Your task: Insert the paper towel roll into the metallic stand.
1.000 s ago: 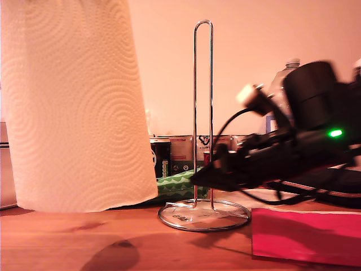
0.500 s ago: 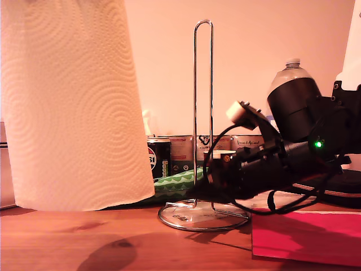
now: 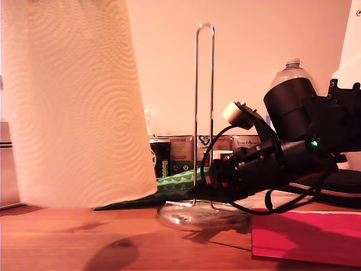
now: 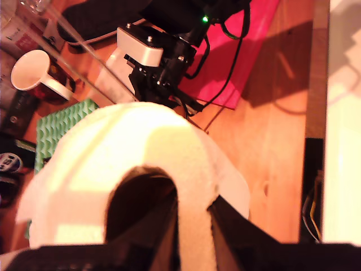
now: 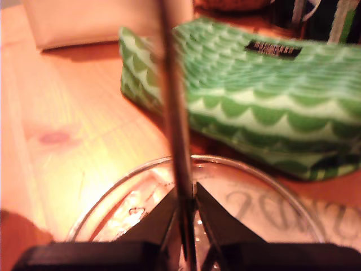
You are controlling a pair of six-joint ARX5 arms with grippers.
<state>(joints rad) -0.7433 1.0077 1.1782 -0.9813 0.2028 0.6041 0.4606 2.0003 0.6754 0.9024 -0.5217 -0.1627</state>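
Note:
The paper towel roll (image 3: 73, 107), white with embossed swirls, fills the exterior view's left, its lower end just above the wooden table. In the first wrist view my first gripper (image 4: 194, 197) is shut on the wall of the roll (image 4: 141, 152), with one finger inside the hollow core. The metallic stand (image 3: 204, 113) rises mid-table from its ring base (image 3: 203, 217). My second gripper (image 3: 206, 178) reaches in from the exterior view's right. It is shut on the stand's wire upright (image 5: 172, 113) low down, just above the ring; the fingertips (image 5: 185, 195) meet around the wire.
A green scalloped pouch (image 3: 177, 183) lies just behind the stand. A flat pink object (image 3: 304, 234) lies at the exterior view's lower right. Cans and boxes line the back wall, beside a bottle (image 3: 290, 70). A mug stands near the pouch.
My second gripper moved toward the exterior view's left and shut on the stand's upright. The stand has shifted slightly and its base now looks blurred. The roll has hardly moved.

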